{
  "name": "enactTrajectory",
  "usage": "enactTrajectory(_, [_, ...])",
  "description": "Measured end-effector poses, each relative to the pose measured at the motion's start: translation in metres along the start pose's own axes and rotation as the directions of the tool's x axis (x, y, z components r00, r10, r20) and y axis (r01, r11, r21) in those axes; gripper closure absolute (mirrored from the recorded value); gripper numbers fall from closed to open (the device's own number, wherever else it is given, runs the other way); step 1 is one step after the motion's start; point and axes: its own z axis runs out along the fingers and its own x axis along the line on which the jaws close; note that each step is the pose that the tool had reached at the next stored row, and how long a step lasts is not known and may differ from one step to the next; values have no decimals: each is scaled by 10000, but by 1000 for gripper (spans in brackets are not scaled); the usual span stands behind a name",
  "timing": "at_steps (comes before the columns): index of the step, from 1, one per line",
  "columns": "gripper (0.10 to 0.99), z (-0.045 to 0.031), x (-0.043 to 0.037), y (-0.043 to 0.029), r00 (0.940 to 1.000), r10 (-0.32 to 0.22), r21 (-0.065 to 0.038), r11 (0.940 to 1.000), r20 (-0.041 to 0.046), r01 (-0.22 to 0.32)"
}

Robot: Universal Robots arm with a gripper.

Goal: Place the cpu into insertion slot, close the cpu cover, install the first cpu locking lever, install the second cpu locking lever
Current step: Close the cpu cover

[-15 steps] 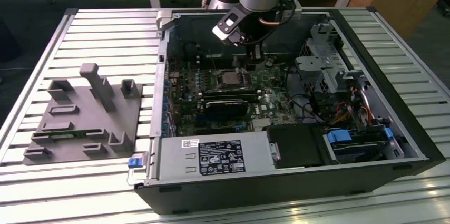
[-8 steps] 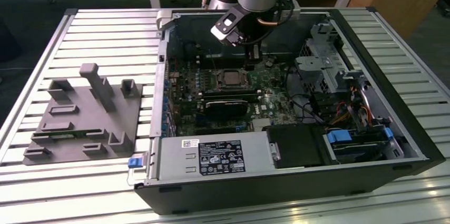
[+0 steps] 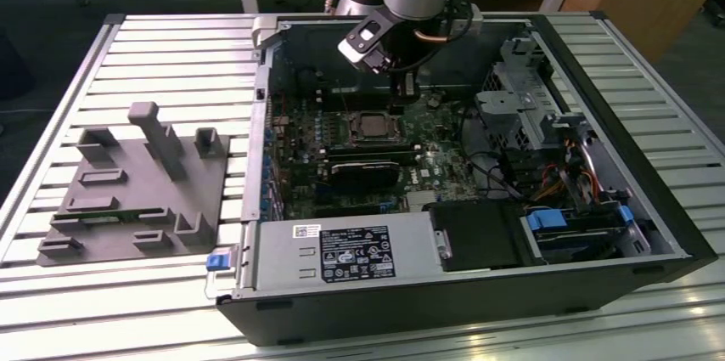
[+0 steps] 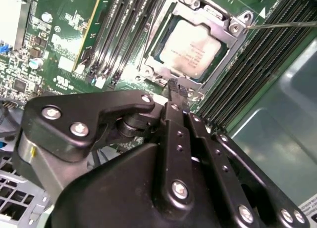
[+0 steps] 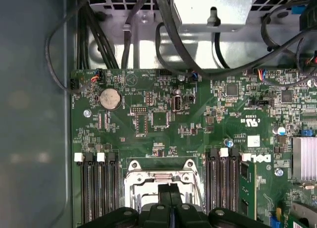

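The cpu point(image 4: 190, 46) lies in the socket on the green motherboard, its grey-silver top showing. The cpu cover point(image 4: 229, 31), a silver metal frame, lies flat over the cpu's edges. A thin metal locking lever point(image 4: 285, 25) sticks out sideways from one socket corner. My gripper point(image 4: 172, 85) is shut with nothing between its fingers, its tips just off the socket's edge. In the exterior view the gripper point(image 3: 399, 96) hangs inside the open computer case, just beyond the socket point(image 3: 368, 126). In the first wrist view the shut fingertips point(image 5: 168, 189) cover part of the socket point(image 5: 136, 176).
Memory slots point(image 4: 124, 35) flank the socket on both sides. Black cables point(image 5: 168, 35) and a drive cage point(image 3: 521, 98) crowd the case's right side. A black card point(image 3: 362, 176) and a labelled power supply point(image 3: 351, 255) sit nearer. A grey fixture point(image 3: 136, 187) stands on the table at the exterior view's left.
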Motion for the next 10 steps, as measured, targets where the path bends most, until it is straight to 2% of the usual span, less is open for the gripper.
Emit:
enactTrajectory(3, [980, 16, -2, -23, 10000, -2, -2, 10000, -2, 2])
enactTrajectory(10, [980, 101, -20, -162, 10000, -22, -56, 10000, -3, 22])
